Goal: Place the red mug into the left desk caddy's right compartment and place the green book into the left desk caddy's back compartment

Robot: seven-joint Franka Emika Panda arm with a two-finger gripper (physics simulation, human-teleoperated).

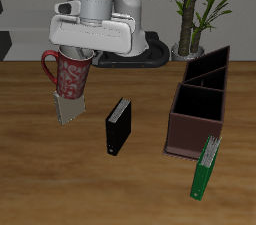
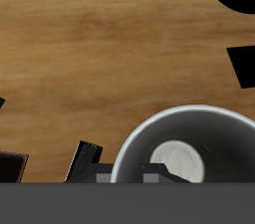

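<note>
One view, the wrist's, shows the mug's (image 2: 184, 158) pale inside; outside, the gripper (image 1: 76, 57) pinches its rim, lifted, the caddy (image 1: 192, 129) well apart beyond the black book.

The Franka arm reaches forward from its base at the table's back, its white wrist block level and wide, set toward ten o'clock of the table's middle in the exterior view. The gripper (image 1: 71, 54) hangs straight down beneath that block, fingers pointing at the tabletop. It is clamped on the red mug (image 1: 70, 74), which hangs clear of the wood. In the wrist view the fingers (image 2: 149, 177) appear to pinch the mug's rim, though only their grey tips show.
</note>
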